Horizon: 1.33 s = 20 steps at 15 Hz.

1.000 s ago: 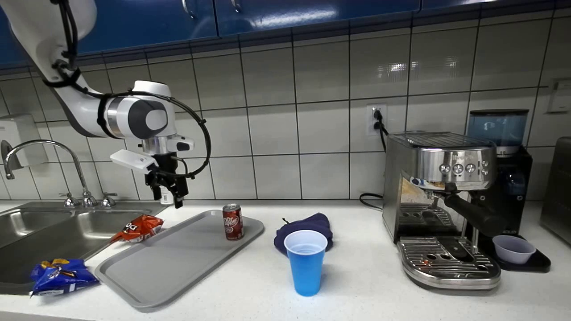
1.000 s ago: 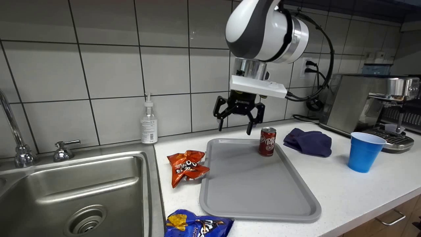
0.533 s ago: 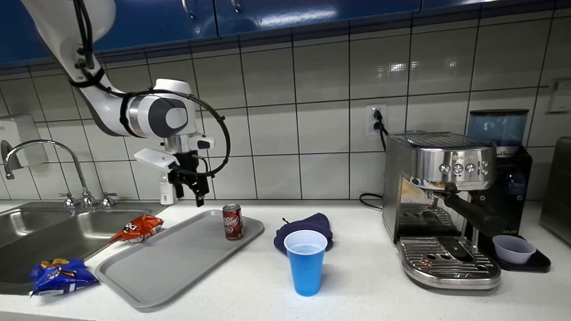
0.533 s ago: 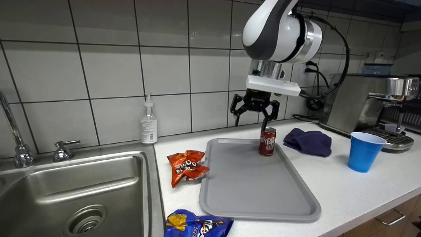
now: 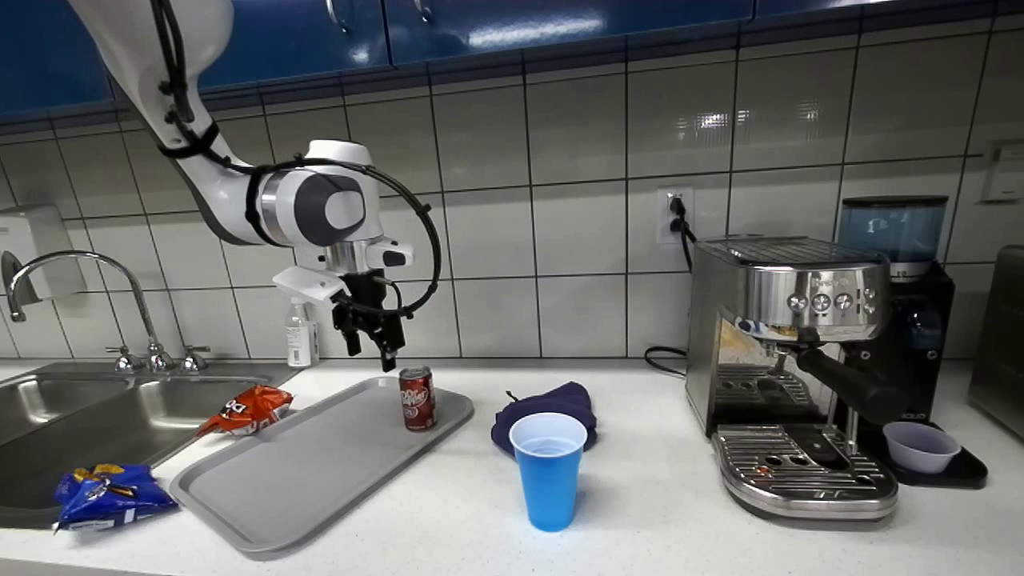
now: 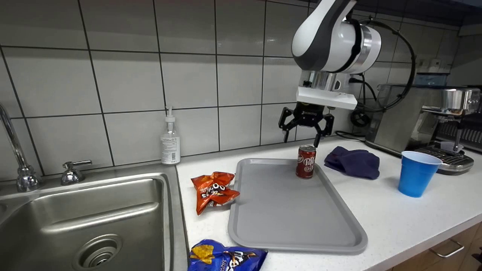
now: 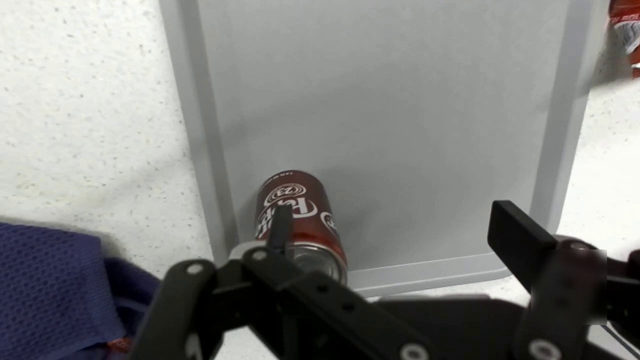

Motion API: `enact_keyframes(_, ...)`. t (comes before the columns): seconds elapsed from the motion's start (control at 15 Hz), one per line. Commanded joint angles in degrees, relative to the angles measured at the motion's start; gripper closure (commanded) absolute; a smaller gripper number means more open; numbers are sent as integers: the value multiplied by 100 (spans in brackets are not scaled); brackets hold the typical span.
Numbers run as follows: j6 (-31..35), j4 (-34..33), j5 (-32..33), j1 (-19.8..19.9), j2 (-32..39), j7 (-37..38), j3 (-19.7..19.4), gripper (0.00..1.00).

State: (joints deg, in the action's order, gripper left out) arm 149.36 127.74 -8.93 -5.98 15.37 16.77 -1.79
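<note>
My gripper [image 5: 370,358] is open with nothing between its fingers. It also shows in an exterior view [image 6: 301,140] and in the wrist view [image 7: 395,220]. It hangs above the back end of a grey tray [image 5: 320,464], fingers pointing down. The nearest thing is a red soda can [image 6: 305,165], upright near the back corner of the tray. In the wrist view one finger covers part of the can [image 7: 320,225]; the other finger is over the opposite side of the tray [image 7: 390,100]. The fingertips look higher than the can's top, with no contact visible.
A purple cloth [image 5: 552,400] and a blue cup [image 5: 550,488] stand beside the tray. An orange chip bag [image 6: 214,190] and a blue chip bag [image 6: 229,258] lie by the sink [image 6: 113,207]. A pump bottle [image 6: 170,146] and a coffee machine [image 5: 720,384] stand near the wall.
The arm and open gripper have moved sideways, from nearer the sink towards the can and coffee machine, at about the same height. The can, tray and other objects have not moved.
</note>
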Motion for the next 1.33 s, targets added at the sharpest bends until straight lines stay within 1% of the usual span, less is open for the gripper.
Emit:
enact_keyframes(0.0, -23, -45, 211, 90, 57, 188, -81, 0)
enact_keyframes(0.27, -18, -127, 336, 71, 214, 354, -213, 0)
enact_keyframes(1.27, -35, -788, 284, 42, 925, 703, -406, 0)
